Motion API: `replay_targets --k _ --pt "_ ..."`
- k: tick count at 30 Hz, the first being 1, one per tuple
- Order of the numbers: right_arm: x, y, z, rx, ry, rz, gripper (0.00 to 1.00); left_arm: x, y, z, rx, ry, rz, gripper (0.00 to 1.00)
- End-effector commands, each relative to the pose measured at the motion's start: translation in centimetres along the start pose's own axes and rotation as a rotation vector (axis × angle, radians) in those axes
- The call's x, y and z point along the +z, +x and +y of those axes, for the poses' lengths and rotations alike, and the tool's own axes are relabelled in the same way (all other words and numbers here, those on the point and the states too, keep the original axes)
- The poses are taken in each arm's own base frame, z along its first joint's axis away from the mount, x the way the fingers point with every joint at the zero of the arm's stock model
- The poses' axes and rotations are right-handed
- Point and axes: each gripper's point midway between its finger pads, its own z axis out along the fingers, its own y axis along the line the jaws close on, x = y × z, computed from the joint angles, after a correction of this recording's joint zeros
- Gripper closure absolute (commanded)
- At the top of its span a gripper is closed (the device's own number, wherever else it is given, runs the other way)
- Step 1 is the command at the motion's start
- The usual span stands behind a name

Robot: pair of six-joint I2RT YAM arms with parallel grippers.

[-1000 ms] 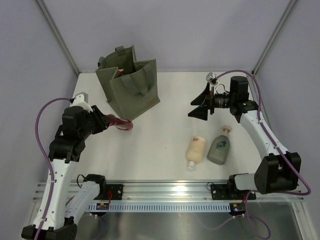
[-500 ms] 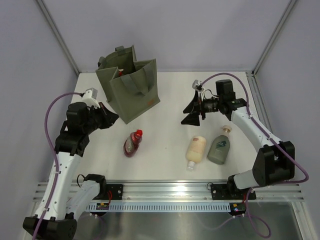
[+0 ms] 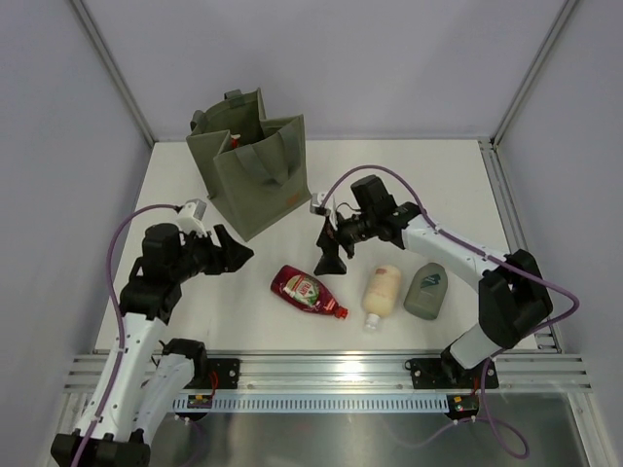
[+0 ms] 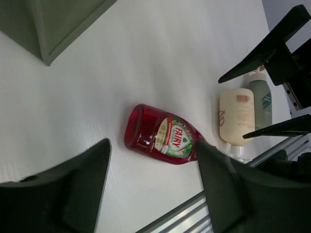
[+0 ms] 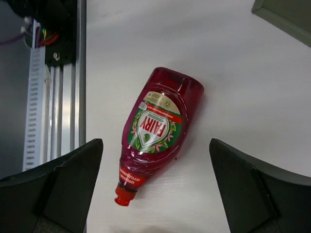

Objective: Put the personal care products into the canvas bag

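A dark red bottle lies on its side on the white table, its red cap toward the near rail. My left gripper stands open just left of the bottle, holding nothing. Just right of it and a little farther back, my right gripper hangs open and empty, the bottle showing between its fingers. A cream bottle and a grey-green bottle lie to the right. The olive canvas bag stands upright at the back left.
The metal rail runs along the near table edge, close to the red bottle's cap. Frame posts rise at the back corners. A corner of the bag shows in both wrist views.
The left gripper let go of the red bottle near the bag and opened. The bottle now lies on the table, farther right. The right arm swung left, over it.
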Motion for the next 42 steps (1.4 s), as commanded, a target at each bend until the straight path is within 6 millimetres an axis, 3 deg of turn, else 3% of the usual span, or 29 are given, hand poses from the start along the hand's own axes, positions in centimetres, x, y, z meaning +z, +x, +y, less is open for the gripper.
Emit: replay_targets --k 1,2,3,4,5,6,8,9,10,11,12,13,17,23,27,31,32,33,34,35,36,37,39,42 --pt "0.7 2.7 -0.2 -0.412 0.041 0.131 0.01 -0.5 0.1 -0.8 0.044 0.061 -0.058 0.16" --pt "2.2 3.2 0.7 -0.532 0.024 0.173 0.01 -0.6 0.2 -0.7 0.041 0.057 -0.066 0.02" --pt "3.0 3.7 0.4 -0.546 0.044 0.213 0.00 -0.7 0.2 -0.7 0.038 0.052 -0.074 0.01" --pt "3.4 2.3 -0.8 -0.543 0.119 0.239 0.00 -0.8 0.1 -0.5 0.031 0.037 -0.089 0.01" --pt "5.2 3.3 -0.7 -0.409 0.112 0.278 0.00 -1.0 0.0 -0.4 0.027 0.026 -0.097 0.01" --pt "5.5 1.6 -0.6 -0.350 0.114 0.284 0.00 -1.2 -0.1 -0.3 0.023 0.015 -0.106 0.01" --pt "6.9 1.8 -0.5 -0.242 0.147 0.310 0.01 -1.7 -0.4 0.0 0.020 -0.014 -0.133 0.01" --pt "7.8 2.4 0.5 -0.259 0.160 0.324 0.01 -2.0 -0.4 0.1 0.020 -0.021 -0.140 0.01" --pt "7.6 2.8 -0.8 -0.277 0.281 0.350 0.01 -2.4 -0.5 0.2 0.020 -0.034 -0.163 0.01" --pt "8.1 1.7 -0.9 -0.241 0.372 0.296 0.00 -2.5 -0.4 0.3 0.020 -0.041 -0.170 0.01" --pt "8.6 2.3 -0.2 -0.232 0.421 0.320 0.00 -2.7 -0.4 0.4 0.021 -0.046 -0.180 0.01" --pt "8.1 2.8 -0.7 -0.184 0.503 0.343 0.00 -3.0 -0.5 0.6 0.023 -0.057 -0.195 0.01" --pt "8.0 5.6 1.2 -0.129 0.518 0.412 0.01 -3.1 -0.3 0.9 0.023 -0.070 -0.204 0.01" --pt "7.6 10.7 -1.2 -0.140 0.689 0.575 0.00 -3.1 -0.1 1.0 0.005 -0.068 -0.212 0.01" --pt "8.7 14.2 -0.6 -0.081 0.623 0.662 0.00 -3.2 -0.3 0.9 0.018 -0.067 -0.220 0.01" --pt "10.1 15.6 0.2 -0.020 0.478 0.678 0.03 -3.3 -0.2 0.9 0.022 -0.069 -0.211 0.01" --pt "9.7 16.6 0.6 0.021 0.426 0.726 0.07 -3.3 -0.3 0.8 0.023 -0.066 -0.213 0.01" --pt "9.7 15.5 -0.1 0.074 0.382 0.704 0.12 -3.3 -0.3 0.7 0.024 -0.061 -0.212 0.01" --pt "9.9 15.2 0.8 0.122 0.274 0.702 0.26 -3.3 -0.2 0.7 0.025 -0.059 -0.213 0.01" --pt "9.0 16.4 1.2 0.187 0.225 0.773 0.36 -3.3 -0.2 0.7 0.027 -0.057 -0.211 0.01" --pt "8.5 15.2 -0.5 0.231 0.222 0.737 0.50 -3.2 -0.2 0.7 0.027 -0.055 -0.211 0.01" --pt "8.3 15.1 -0.6 0.258 0.178 0.721 0.72 -3.2 -0.2 0.5 0.030 -0.047 -0.210 0.01" --pt "6.8 14.4 -2.4 0.287 0.175 0.672 0.85 -3.2 -0.2 0.5 0.035 -0.042 -0.210 0.01" --pt "5.2 12.1 -2.6 0.248 0.089 0.588 0.99 -3.2 -0.2 0.3 0.040 -0.033 -0.209 0.01"
